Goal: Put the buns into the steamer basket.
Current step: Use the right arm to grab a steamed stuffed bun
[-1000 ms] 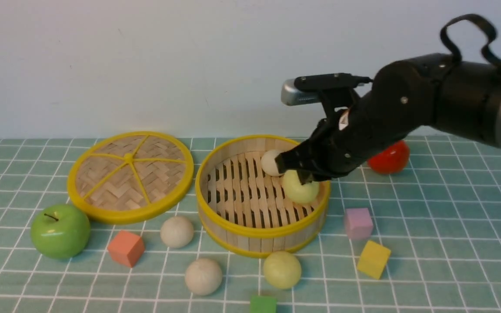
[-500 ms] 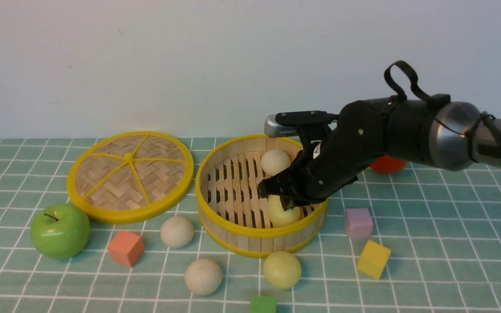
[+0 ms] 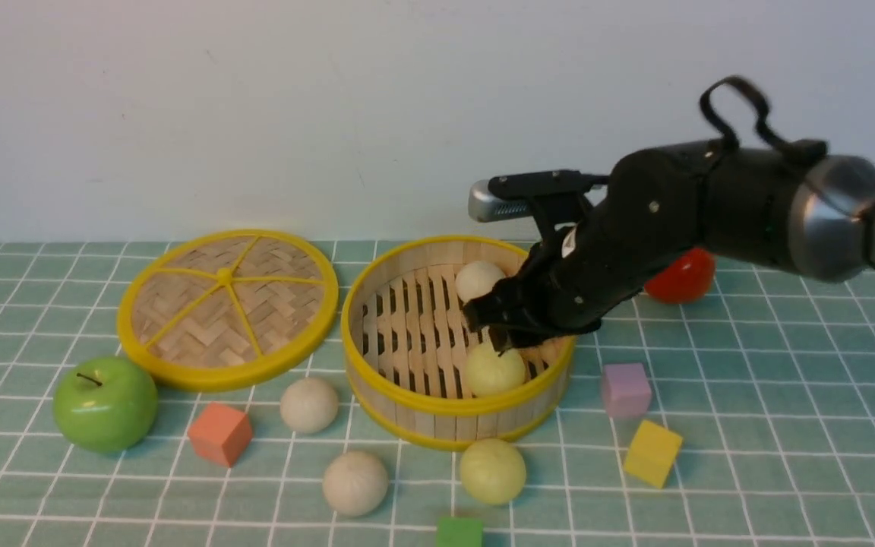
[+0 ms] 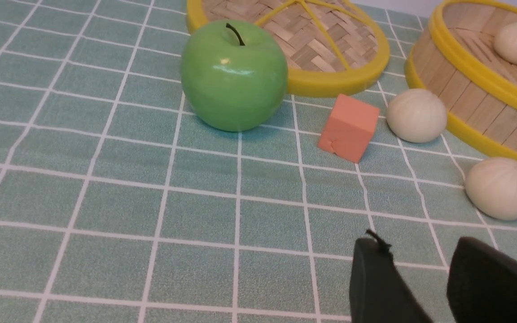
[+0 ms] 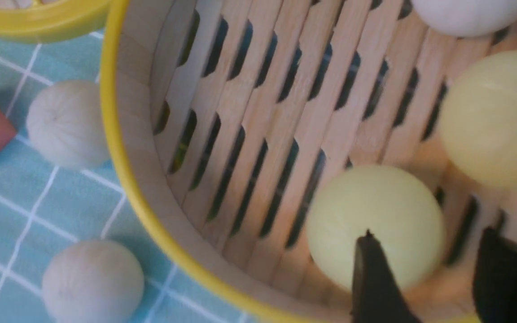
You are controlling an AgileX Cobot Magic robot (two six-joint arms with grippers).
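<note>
Released yellow-green bun now rests inside steamer basket.

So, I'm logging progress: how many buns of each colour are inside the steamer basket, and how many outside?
Off-white buns in the steamer basket: 1
Yellow-green buns in it: 2
Off-white buns outside: 2
Yellow-green buns outside: 1
Total: 6 buns

Black right arm has silver collar, looped cable, black tool.

Front faces forward; close wrist views share steamer basket.
</note>
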